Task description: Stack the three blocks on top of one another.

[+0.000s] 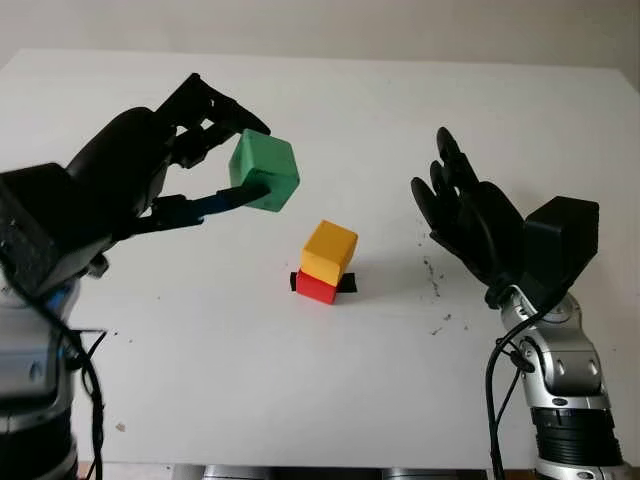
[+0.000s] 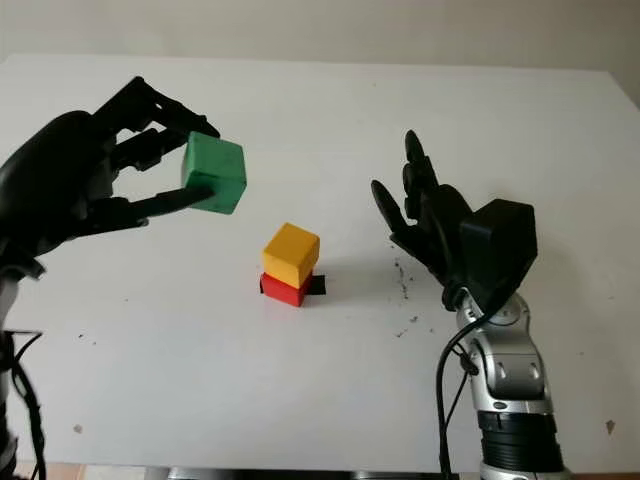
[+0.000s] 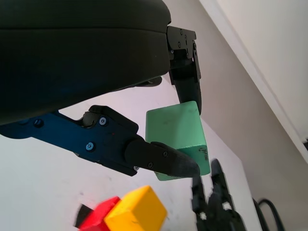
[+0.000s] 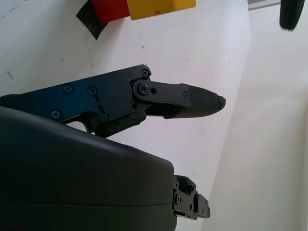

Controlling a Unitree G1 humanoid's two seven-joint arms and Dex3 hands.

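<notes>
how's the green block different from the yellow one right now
The green cube-shaped block is up in the air, pinched in the left robot hand, while the yellow cube-shaped block sits on the red block on the white table. The green block is off to the side of that stack, not above it. The green block is touched by fingers; the yellow block is touched by no hand. The right robot hand is open, beside the stack. Both blocks look like similar plain cubes.

The left hand holds one block up off the desk. Below it and to its right, a second block sits on a third — between the hands. The open right hand hovers right of that stack.
</notes>
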